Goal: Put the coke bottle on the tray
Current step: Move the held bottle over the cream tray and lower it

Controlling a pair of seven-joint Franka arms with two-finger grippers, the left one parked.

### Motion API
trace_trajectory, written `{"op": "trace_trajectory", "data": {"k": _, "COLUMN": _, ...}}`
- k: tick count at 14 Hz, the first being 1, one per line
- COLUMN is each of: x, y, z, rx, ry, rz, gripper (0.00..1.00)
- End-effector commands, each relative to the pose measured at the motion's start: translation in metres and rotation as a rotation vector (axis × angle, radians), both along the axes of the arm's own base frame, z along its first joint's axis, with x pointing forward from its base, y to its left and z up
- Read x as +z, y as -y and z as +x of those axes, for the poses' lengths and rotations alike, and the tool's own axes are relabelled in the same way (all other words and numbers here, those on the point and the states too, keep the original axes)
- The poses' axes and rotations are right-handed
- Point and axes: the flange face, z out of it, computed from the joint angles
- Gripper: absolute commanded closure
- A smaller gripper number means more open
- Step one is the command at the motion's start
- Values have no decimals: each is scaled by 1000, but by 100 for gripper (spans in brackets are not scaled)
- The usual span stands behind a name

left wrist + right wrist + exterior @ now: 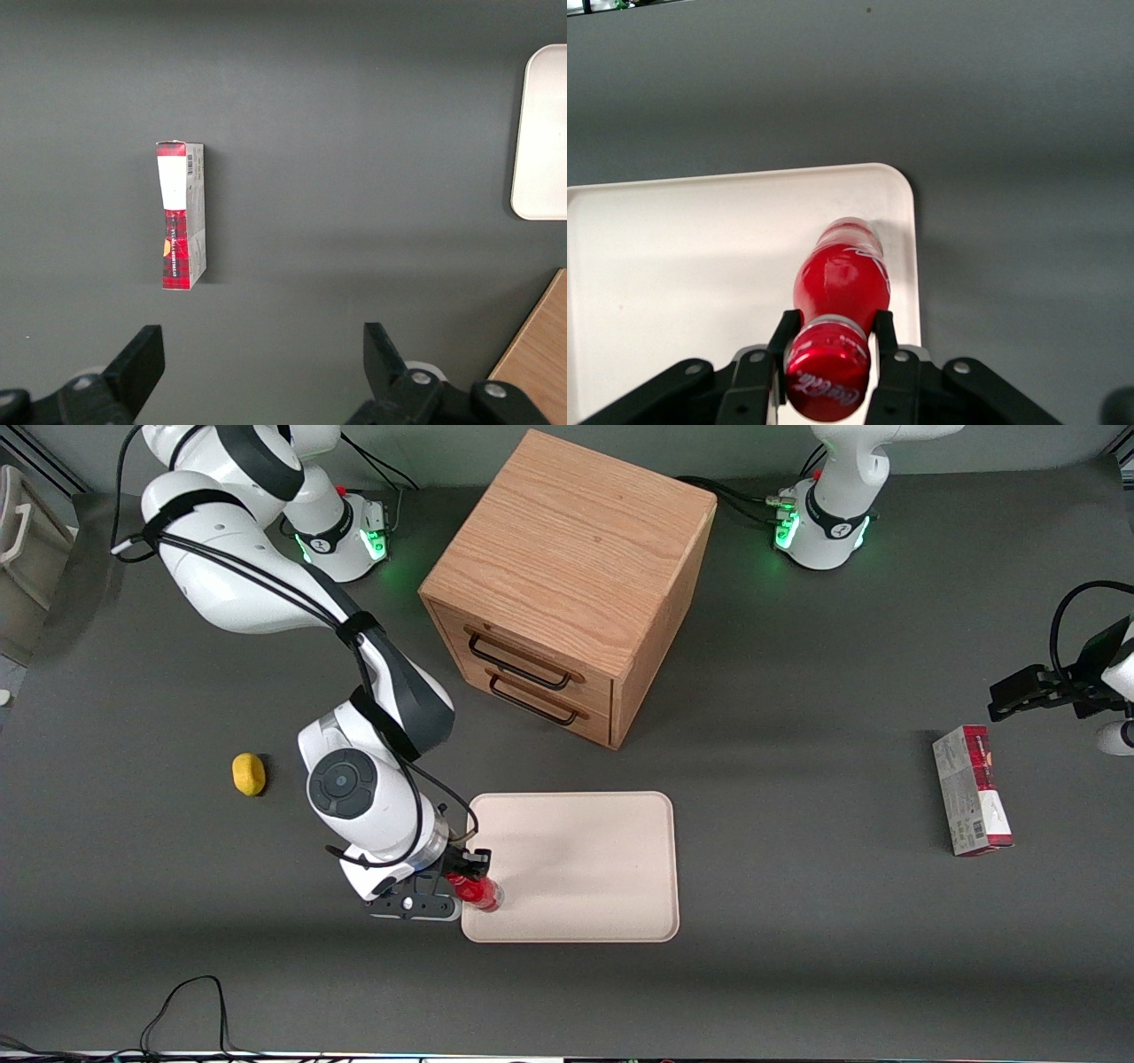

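Observation:
The coke bottle, red with a red cap and white lettering, stands on the beige tray in the tray corner nearest the front camera at the working arm's end. My right gripper is above that corner, shut on the bottle's neck. In the right wrist view the fingers press both sides of the bottle just under the cap, and its base rests close to the rim of the tray. One end of the tray shows in the left wrist view.
A wooden drawer cabinet stands farther from the front camera than the tray. A yellow lemon lies toward the working arm's end. A red-and-grey carton lies toward the parked arm's end, also in the left wrist view.

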Motion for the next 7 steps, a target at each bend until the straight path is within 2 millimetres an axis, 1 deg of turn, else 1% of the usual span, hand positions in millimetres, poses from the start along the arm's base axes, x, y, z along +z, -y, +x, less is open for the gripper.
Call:
{"op": "trace_trajectory", "data": {"k": 1, "x": 2, "y": -3, "z": 7, "rx": -3, "ry": 35, "rz": 8, "gripper": 92}}
{"op": "trace_trajectory", "data": {"k": 2, "x": -2, "y": -4, "z": 7, "rx": -2, "ry": 31, "rz": 8, "gripper": 86}}
{"op": "trace_trajectory", "data": {"k": 3, "x": -6, "y": -3, "z": 8, "rx": -4, "ry": 27, "rz": 7, "gripper": 65}}
{"op": "trace_trajectory", "data": {"k": 4, "x": -7, "y": -3, "z": 8, "rx": -3, "ry": 36, "rz": 4, "gripper": 14}}
{"op": "trace_trajectory", "data": {"k": 5, "x": -10, "y": -4, "z": 8, "rx": 4, "ry": 62, "rz": -16, "gripper": 1}}
{"op": "trace_trajectory", "data": {"k": 6, "x": -14, "y": -7, "z": 6, "rx": 12, "ry": 71, "rz": -19, "gripper": 0}}
{"op": "trace_trajectory", "data": {"k": 7, "x": -12, "y": -7, "z": 8, "rx": 10, "ry": 87, "rz": -10, "gripper": 0}}
